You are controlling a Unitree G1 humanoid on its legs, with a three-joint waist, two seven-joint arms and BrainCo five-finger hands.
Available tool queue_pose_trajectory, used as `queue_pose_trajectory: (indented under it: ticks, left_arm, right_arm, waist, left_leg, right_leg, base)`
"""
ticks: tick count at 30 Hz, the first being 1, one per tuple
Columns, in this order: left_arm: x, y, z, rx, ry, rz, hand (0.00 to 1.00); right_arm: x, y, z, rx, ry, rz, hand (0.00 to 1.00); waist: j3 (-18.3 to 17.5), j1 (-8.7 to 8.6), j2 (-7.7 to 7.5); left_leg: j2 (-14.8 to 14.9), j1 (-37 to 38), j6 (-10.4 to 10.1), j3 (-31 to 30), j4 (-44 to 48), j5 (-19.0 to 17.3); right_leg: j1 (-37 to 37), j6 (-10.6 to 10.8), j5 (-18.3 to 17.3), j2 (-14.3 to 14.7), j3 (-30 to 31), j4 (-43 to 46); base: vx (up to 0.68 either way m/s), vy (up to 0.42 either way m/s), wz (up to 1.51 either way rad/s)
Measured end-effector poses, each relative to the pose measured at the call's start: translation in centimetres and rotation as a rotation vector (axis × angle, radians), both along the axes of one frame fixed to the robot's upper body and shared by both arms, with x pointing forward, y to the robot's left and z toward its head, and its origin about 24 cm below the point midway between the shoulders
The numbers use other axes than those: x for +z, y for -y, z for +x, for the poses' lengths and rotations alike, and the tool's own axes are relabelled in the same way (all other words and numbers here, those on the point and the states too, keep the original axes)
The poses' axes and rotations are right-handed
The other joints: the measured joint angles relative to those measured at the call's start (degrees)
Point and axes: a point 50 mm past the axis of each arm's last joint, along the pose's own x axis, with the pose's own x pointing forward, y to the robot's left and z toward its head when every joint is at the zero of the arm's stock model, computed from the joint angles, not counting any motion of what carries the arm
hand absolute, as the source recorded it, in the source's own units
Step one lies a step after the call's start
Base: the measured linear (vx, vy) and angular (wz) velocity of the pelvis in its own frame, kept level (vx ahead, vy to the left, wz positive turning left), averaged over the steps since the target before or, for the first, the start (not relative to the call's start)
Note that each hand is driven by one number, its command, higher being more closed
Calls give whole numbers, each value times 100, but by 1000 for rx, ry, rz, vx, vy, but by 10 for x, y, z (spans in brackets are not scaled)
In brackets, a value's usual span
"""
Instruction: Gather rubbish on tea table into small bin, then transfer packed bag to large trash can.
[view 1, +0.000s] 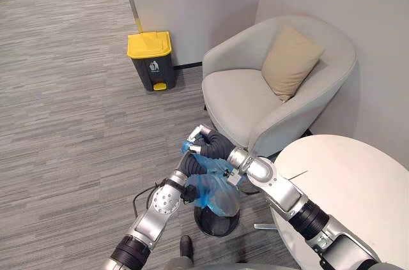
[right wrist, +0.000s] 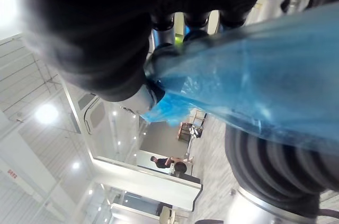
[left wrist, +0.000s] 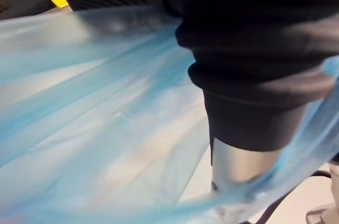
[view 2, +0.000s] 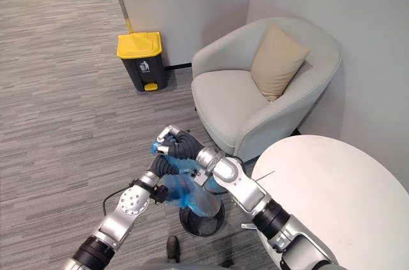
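Blue translucent plastic rubbish bag (view 1: 214,196) hangs with its bottom at the mouth of the small black round bin (view 1: 217,224) on the floor, left of the round white desk (view 1: 351,180). Biggest hazard first: the light-grey armchair (view 1: 255,91) sits close behind, and a swing could snag the film. The dark-grey trash can with a yellow lid (view 1: 151,66) stands well apart, far left. That's a long carry, and thin film may tear or slip. Right hand (view 1: 203,135) is pinched on a fold. Left hand (view 1: 188,166) is buried in film, fingers wide open. Writing? A white litter pictogram with small lettering under it on the can.

Translucent blue bag (view 1: 214,195) bunched above small black bin (view 1: 216,225).
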Motion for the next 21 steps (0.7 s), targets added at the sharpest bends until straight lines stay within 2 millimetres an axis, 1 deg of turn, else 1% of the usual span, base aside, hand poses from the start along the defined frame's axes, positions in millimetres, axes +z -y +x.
queue_pose_trajectory:
  ticks: [3, 6, 8, 16, 19, 21]
  left_arm:
    - [-6, -2, 0, 5, -25, 9, 0]
    - [-15, -1, -3, -8, -64, 23, 0]
    - [-16, 0, -3, -9, -76, 13, 0]
    - [-32, -7, -9, 26, -145, 16, 0]
    - [-41, -7, -13, 34, -179, 17, 0]
    - [-47, -7, -16, 36, -202, 32, 0]
  right_arm:
    - [1, 0, 1, 2, -7, 13, 100]
    - [8, -2, 3, 7, 17, 13, 100]
    - [10, -2, 4, 7, 25, 15, 100]
    - [10, 1, 7, -14, 27, 17, 100]
    - [9, 3, 10, -42, 21, 17, 100]
    - [8, 7, 16, -69, 17, 11, 100]
  waist:
    - [-31, 9, -50]
    - [-32, 3, -52]
    - [-32, 6, -51]
    - [-32, 13, -51]
    - [-32, 17, -51]
    - [-32, 17, -51]
  left_leg:
    - [-7, -3, 0, 0, 1, 0]
    - [-7, -3, 0, 11, 1, 0]
    - [-5, -3, 0, 11, 1, 0]
    - [-4, 1, -2, 3, 0, 1]
    - [-4, 1, -2, -8, 0, 1]
    - [-3, 2, -2, -16, 0, 2]
  right_leg:
    - [1, 0, 2, -3, 2, -3]
    - [-1, 0, 2, 2, 14, -8]
    - [-1, 0, 2, 10, 15, -7]
    - [1, 0, 2, 22, 11, 4]
    - [3, 1, 1, 18, 0, 9]
    - [4, 1, 1, 20, -7, 15]
  base:
    - [53, 1, -1]
    - [14, 0, -1]
    - [0, 0, 0]
    - [0, 0, 0]
    - [0, 0, 0]
    - [0, 0, 0]
